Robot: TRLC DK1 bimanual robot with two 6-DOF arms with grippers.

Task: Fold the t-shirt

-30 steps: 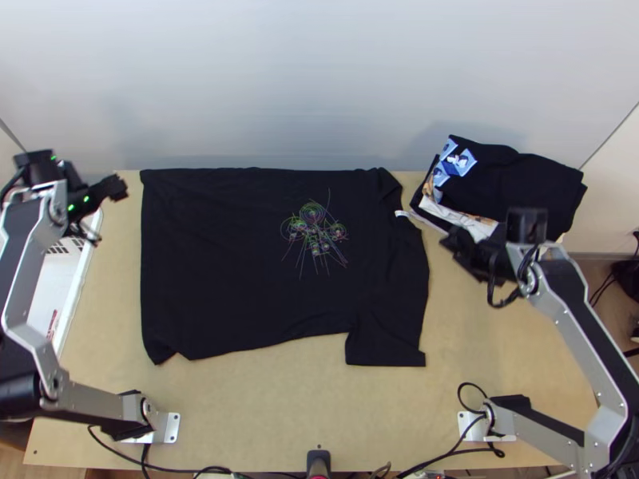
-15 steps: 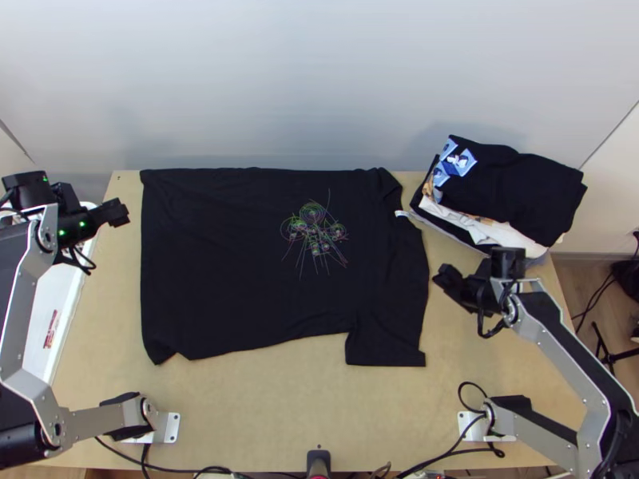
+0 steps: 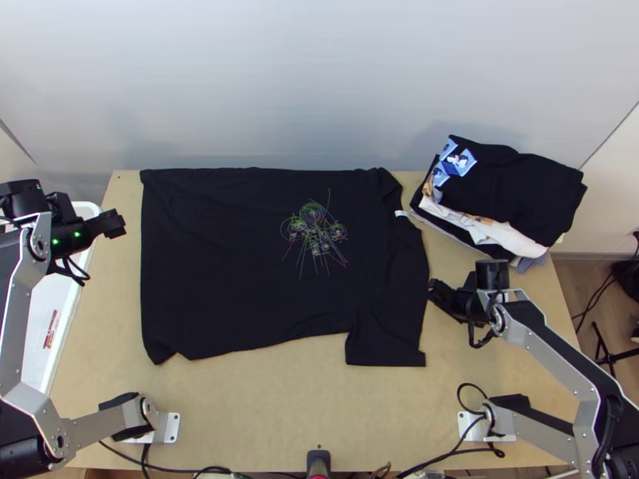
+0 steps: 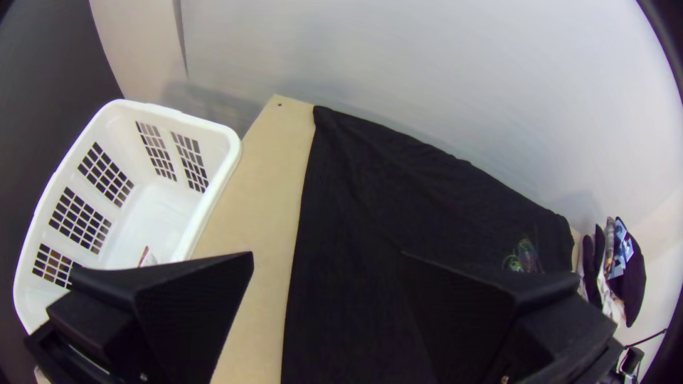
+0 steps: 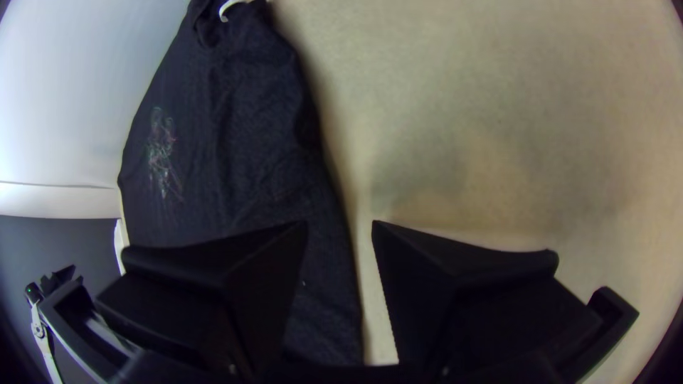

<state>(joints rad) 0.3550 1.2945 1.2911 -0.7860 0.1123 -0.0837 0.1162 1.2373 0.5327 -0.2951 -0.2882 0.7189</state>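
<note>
The right arm's pincer [image 5: 340, 224] stood with its fingers apart, nothing between them, just beside the shoulder end of the black t-shirt [image 3: 255, 263], a little past three o'clock from the shirt's middle, taking the far edge as twelve. Over the last second it had come away from the clothes pile [image 3: 511, 188] and in towards the shirt, travelling roughly towards seven o'clock. The left arm's pincer [image 4: 327, 253], set wide and empty, hung off the hem end between nine and ten o'clock, having dropped slightly towards six. Between them the shirt had not shifted: it lay spread on the worktop [image 3: 263, 415], collar near two o'clock, hem at nine, one sleeve [image 3: 387, 347] pointing to six at the near side; the other sleeve could not be made out. With a pincer near each end, this looked like the approach to a first grip, the folding still ahead, and the left one probably needed to settle lower over the cloth before closing. Farther out, the pile sat between two and three o'clock, and the white basket [image 4: 186, 122] lay beyond the hem at nine.
</note>
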